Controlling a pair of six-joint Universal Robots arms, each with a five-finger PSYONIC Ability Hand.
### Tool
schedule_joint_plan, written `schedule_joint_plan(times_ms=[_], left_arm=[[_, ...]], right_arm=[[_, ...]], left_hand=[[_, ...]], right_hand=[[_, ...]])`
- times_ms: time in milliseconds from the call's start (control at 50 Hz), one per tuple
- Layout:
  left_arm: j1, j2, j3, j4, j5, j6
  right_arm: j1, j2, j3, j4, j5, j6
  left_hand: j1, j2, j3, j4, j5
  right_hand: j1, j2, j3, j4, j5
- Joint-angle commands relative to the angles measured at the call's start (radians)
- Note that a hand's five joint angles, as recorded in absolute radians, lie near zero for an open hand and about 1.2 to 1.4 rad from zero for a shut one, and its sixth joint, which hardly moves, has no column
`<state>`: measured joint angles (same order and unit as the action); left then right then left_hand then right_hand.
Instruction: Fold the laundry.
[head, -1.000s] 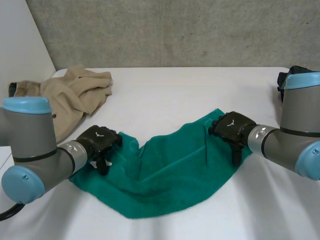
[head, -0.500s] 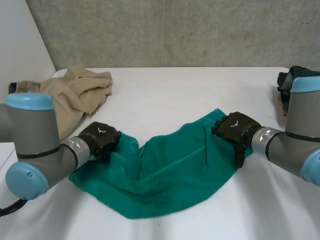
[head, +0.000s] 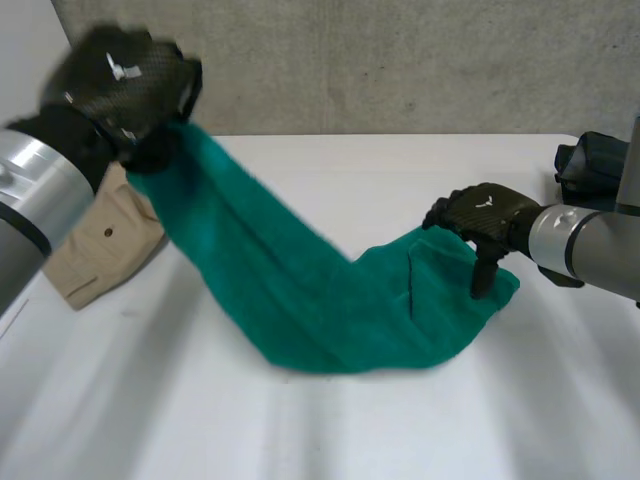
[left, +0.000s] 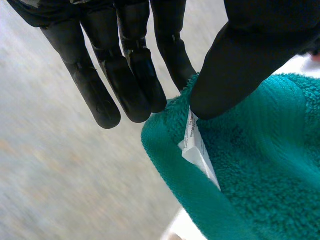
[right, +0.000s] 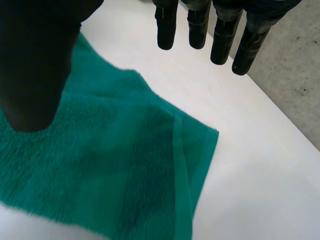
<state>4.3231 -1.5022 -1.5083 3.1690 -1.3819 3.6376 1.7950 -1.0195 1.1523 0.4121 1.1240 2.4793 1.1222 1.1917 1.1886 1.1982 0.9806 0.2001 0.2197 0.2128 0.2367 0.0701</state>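
- White desk (head: 330, 430) in front carries the green towel (head: 330, 320); the lower part of the towel lies near the middle of the desk.
- At the right end of the towel, the right hand (head: 480, 215) stands over the cloth. Its fingers are straight and apart from the thumb and hold nothing; no fingertip touches the cloth.
- From there the towel rises in a slanted band to the left hand (head: 125, 90), which is high above the left side of the desk. Its thumb and fingers pinch a corner, beside a white label (left: 195, 150).
- Further back, a beige garment (head: 95, 250) lies at the left and a dark cloth (head: 590, 165) at the right edge.
- Behind all is a grey concrete wall (head: 400, 60).
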Motion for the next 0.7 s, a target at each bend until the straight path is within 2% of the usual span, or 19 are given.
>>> schedule_joint_plan(times_ms=[20,180,200,240,260,360,460,500,560,620,640,660,680,700], left_arm=[[-0.022,0.125,-0.010,0.121,-0.003,0.004],[-0.020,0.128,0.005,0.126,-0.005,0.004],[-0.020,0.126,0.005,0.126,-0.005,0.004],[-0.023,0.120,0.005,0.128,-0.005,0.006],[-0.023,0.119,0.005,0.128,-0.005,0.006],[-0.010,0.091,0.002,0.129,-0.014,0.003],[0.016,0.068,-0.033,0.126,-0.043,0.006],[0.035,0.057,-0.055,0.128,-0.043,0.007],[0.076,0.034,-0.085,0.124,-0.037,0.004],[0.087,0.017,-0.121,0.118,-0.032,-0.007],[0.087,0.017,-0.121,0.118,-0.032,-0.007],[0.078,0.019,-0.121,0.121,-0.032,-0.011],[0.072,0.022,-0.115,0.123,-0.032,-0.014],[0.067,0.025,-0.110,0.123,-0.032,-0.016]], right_arm=[[0.049,0.176,-0.129,-0.013,-0.004,0.038],[0.078,0.288,-0.170,-0.021,0.062,-0.089],[0.080,0.292,-0.178,-0.029,0.065,-0.100],[0.081,0.299,-0.190,-0.045,0.065,-0.088],[0.087,0.300,-0.203,-0.068,0.068,-0.059],[0.084,0.236,-0.198,-0.093,0.085,0.018],[0.040,-0.043,-0.071,-0.118,0.114,0.017],[-0.018,-0.153,-0.008,-0.087,0.120,-0.003],[-0.071,-0.247,0.047,-0.005,0.114,-0.075],[-0.078,-0.258,0.076,0.037,0.105,-0.115],[-0.077,-0.257,0.083,0.033,0.099,-0.112],[-0.074,-0.243,0.086,0.013,0.086,-0.102],[-0.066,-0.211,0.081,-0.013,0.080,-0.089],[-0.059,-0.186,0.075,-0.027,0.071,-0.082]], left_hand=[[0.274,0.205,0.208,0.198,0.241],[0.274,0.205,0.208,0.198,0.241],[0.274,0.205,0.208,0.198,0.241],[0.274,0.205,0.208,0.198,0.241],[0.274,0.205,0.208,0.198,0.241],[0.274,0.205,0.208,0.198,0.241],[0.274,0.205,0.208,0.198,0.241],[0.274,0.205,0.208,0.198,0.241],[0.274,0.205,0.208,0.198,0.241],[0.274,0.205,0.208,0.198,0.241],[0.274,0.205,0.208,0.198,0.241],[0.274,0.205,0.208,0.198,0.241],[0.274,0.205,0.208,0.198,0.241],[0.274,0.205,0.208,0.198,0.241]], right_hand=[[-0.026,-0.045,-0.038,-0.062,-0.070],[0.010,-0.009,-0.002,-0.026,-0.034],[0.377,0.358,0.365,0.341,0.333],[0.869,0.849,0.856,0.832,0.824],[1.193,1.173,1.180,1.156,1.148],[1.196,1.177,1.183,1.160,1.152],[1.196,1.177,1.183,1.160,1.152],[1.196,1.177,1.183,1.160,1.152],[1.196,1.177,1.183,1.160,1.152],[1.196,1.177,1.183,1.160,1.152],[1.014,0.994,1.001,0.977,0.970],[0.518,0.499,0.505,0.482,0.474],[0.347,0.328,0.335,0.311,0.303],[0.305,0.286,0.292,0.269,0.261]])
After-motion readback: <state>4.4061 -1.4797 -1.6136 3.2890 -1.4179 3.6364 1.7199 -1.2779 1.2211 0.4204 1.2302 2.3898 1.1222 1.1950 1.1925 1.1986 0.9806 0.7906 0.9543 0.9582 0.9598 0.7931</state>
